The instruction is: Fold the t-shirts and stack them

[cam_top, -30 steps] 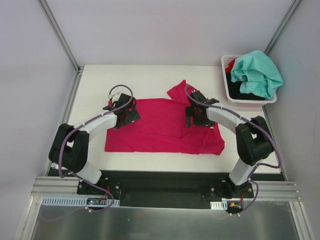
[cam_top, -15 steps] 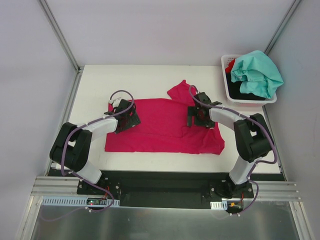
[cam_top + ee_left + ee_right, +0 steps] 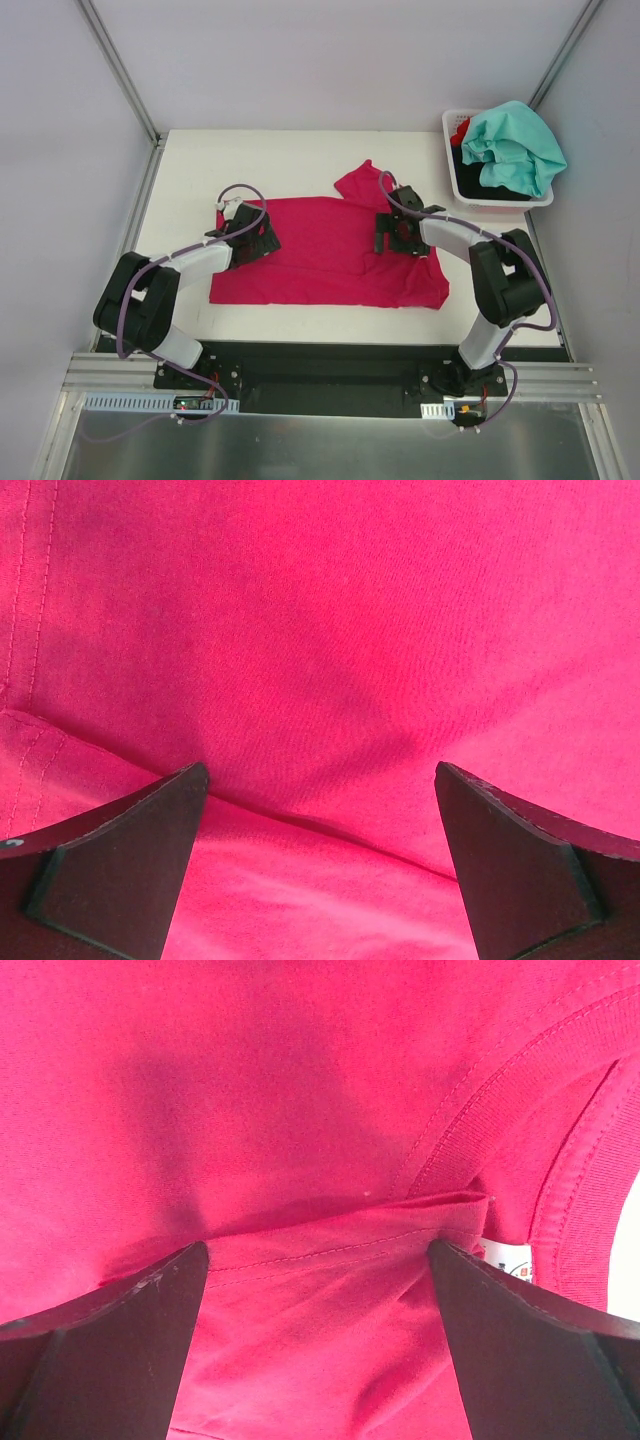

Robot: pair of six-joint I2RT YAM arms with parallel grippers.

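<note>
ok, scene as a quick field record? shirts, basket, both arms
pink t-shirt: on the table, partly folded
left gripper: fingers open, over the shirt's left part, nothing held
right gripper: fingers open, by the collar and white label, nothing held
basket: far right corner; teal t-shirt on top, black cloth and red cloth beneath
stack: none yet
</note>
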